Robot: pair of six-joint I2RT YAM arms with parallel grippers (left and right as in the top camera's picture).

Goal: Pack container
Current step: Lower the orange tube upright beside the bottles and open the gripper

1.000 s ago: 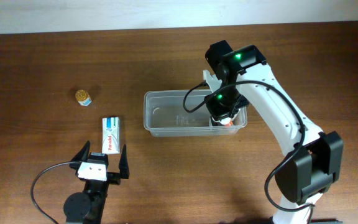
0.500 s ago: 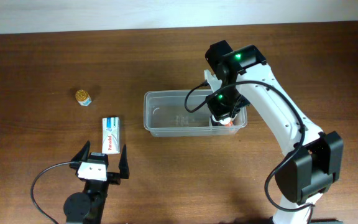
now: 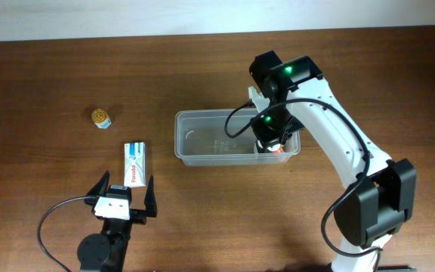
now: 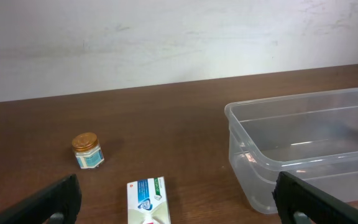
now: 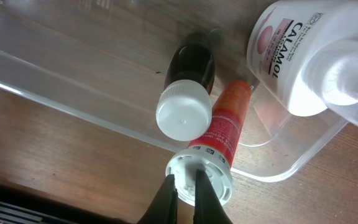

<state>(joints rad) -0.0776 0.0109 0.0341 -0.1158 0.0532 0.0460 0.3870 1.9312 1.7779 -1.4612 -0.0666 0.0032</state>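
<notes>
The container stands about in the middle of the table, its long side running from left to right, and in its right end lie an orange tube, a dark bottle with a white cap and a white bottle marked CALAMOL. The right gripper reaches down into this right end with fingers pressed together at the tube's white cap; whether they really nip it I cannot tell. The left gripper is spread wide and empty at the near left, just near of a white and blue box, and a small jar stands farther left.
</notes>
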